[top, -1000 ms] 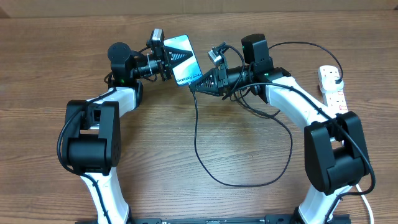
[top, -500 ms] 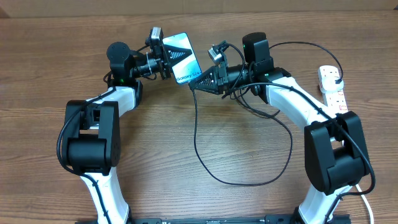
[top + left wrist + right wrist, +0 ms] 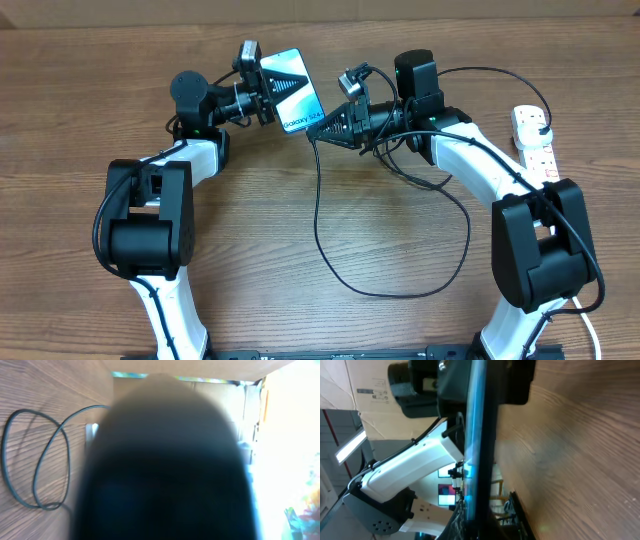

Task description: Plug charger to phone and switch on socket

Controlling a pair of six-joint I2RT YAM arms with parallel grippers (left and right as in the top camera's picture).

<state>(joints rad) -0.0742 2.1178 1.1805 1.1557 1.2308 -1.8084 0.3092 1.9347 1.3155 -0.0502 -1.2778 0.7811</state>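
Observation:
In the overhead view my left gripper (image 3: pixel 266 92) is shut on the phone (image 3: pixel 293 89) and holds it off the table, its light blue screen facing up. My right gripper (image 3: pixel 320 131) is shut on the connector end of the charger (image 3: pixel 318 215), right at the phone's short edge with the white text. The black cable hangs from there, loops over the table and runs back toward the socket (image 3: pixel 535 143) at the far right. The left wrist view is mostly filled by the dark blurred phone (image 3: pixel 165 465). In the right wrist view the phone (image 3: pixel 481 435) shows edge-on.
The socket's thick white cord (image 3: pixel 588 325) runs down the right edge behind my right arm. A loop of the black cable (image 3: pixel 35 460) lies on the wooden table (image 3: pixel 250 260). Cardboard boxes (image 3: pixel 370 390) stand beyond the table.
The phone and both grippers have shifted slightly toward the far side of the table. The right gripper's tip has stayed at the phone's short edge.

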